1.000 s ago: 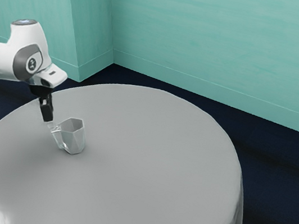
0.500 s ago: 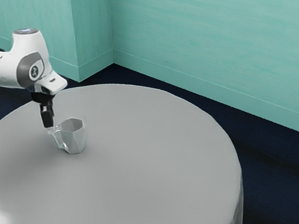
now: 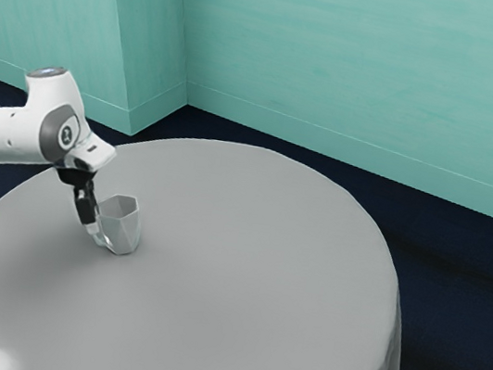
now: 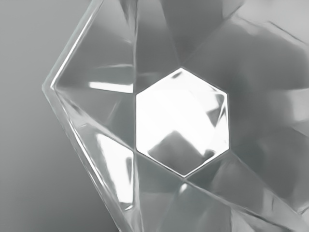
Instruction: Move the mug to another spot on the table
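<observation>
Beneath the hand (image 3: pixel 88 218), now dropped to its rim, the mug (image 3: pixel 123 225) sits unmoved on the worktop (image 3: pixel 242 269); spread or pinching, I cannot tell, and grasping seems next.

Exterior view: even, diffuse light, probably from overhead. The worktop (image 3: pixel 261 272) renders bright grey, brightening to a white glare at its near-left rim. The floor (image 3: pixel 457 275) is dark. The mug (image 3: pixel 121 221) casts a faint, soft shadow. Wrist view: white glare streaks the mug's facets, and its hexagonal base is brightest.
</observation>
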Robot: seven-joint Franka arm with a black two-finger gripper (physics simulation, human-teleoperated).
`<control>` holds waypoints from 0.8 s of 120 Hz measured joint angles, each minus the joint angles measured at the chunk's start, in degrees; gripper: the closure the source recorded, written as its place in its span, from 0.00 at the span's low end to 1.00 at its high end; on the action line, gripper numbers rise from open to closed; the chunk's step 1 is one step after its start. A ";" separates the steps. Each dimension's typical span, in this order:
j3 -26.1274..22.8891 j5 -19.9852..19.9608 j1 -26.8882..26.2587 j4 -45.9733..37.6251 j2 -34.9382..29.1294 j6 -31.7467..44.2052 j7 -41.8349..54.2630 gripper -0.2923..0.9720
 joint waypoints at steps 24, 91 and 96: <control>-0.20 -2.01 -0.28 -0.20 1.10 0.92 1.09 0.28; -1.55 -4.65 -1.49 -0.18 -1.05 1.90 2.39 0.67; -2.27 -4.74 -1.55 -0.16 -1.84 1.91 2.65 0.71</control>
